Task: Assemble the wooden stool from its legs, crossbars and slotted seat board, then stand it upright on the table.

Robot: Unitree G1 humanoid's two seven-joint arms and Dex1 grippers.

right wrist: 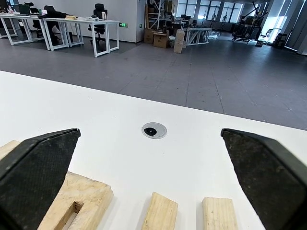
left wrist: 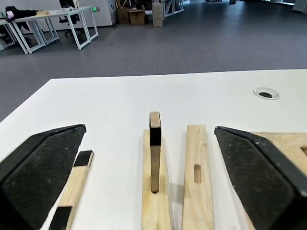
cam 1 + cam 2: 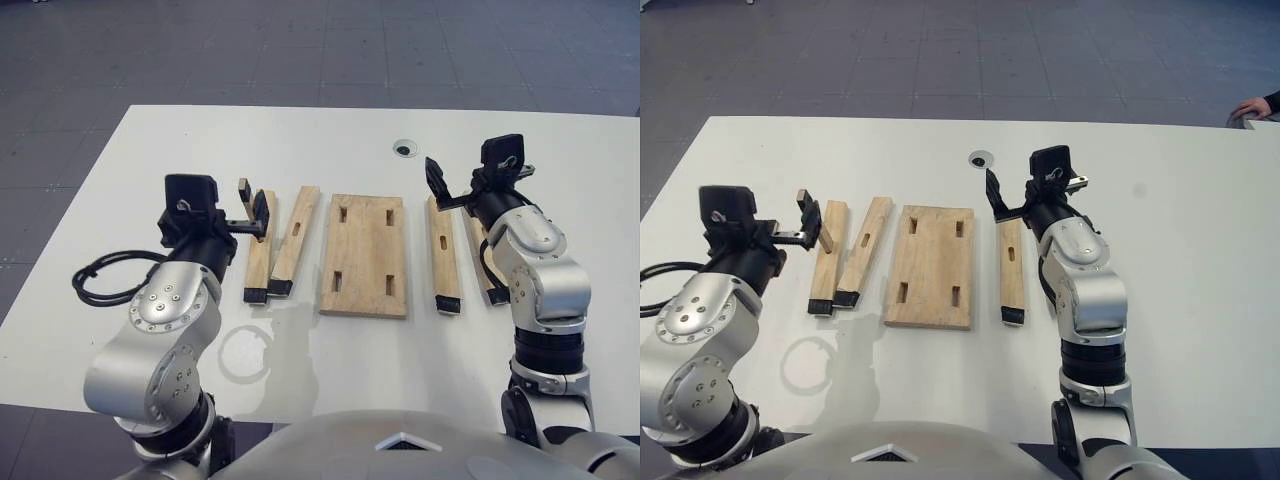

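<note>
We see the slotted seat board point(image 3: 364, 255) lying flat in the middle of the desk point(image 3: 200, 140), the left legs point(image 3: 296, 240) just beside it, the right legs point(image 3: 443, 255) opposite. Our left tool point(image 3: 253, 205) hovers over the left legs, fingers apart; our right tool point(image 3: 472, 172) hangs above the right legs, spread wide too

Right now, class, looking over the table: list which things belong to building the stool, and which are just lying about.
For the stool:
slotted seat board
left pair of wooden bars
right pair of wooden bars

Lying about:
table grommet
black cable
</note>
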